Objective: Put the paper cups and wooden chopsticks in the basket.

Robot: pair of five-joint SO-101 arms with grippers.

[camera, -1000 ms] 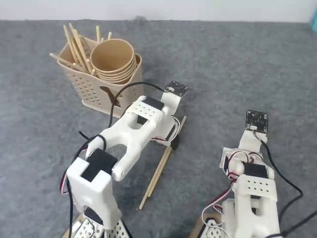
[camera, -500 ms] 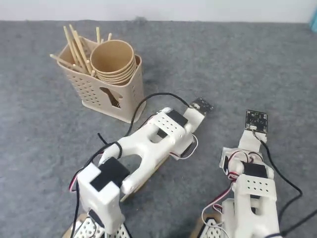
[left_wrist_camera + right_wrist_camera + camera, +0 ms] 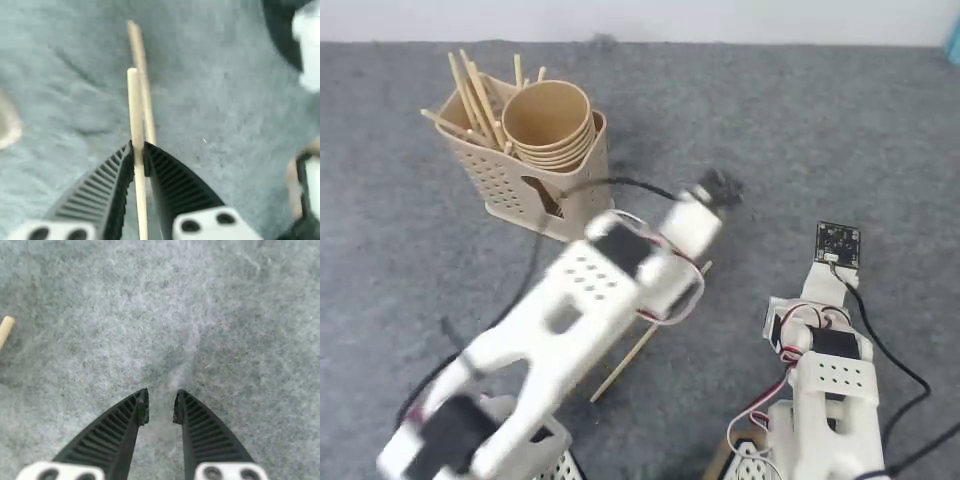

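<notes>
Our left pincer (image 3: pixel 138 146) is clamped on a chopstick (image 3: pixel 133 100), which we judge light, stiff and smooth, best held near its middle; the right pincer (image 3: pixel 160 405) stands slightly apart.

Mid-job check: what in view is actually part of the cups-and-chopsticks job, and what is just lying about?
Job:
basket
paper cups, stacked in it
chopsticks standing in it
held chopstick, in the shut left gripper
second chopstick beside it

Just there:
grey mat
right gripper, open over bare mat
black cable
</notes>
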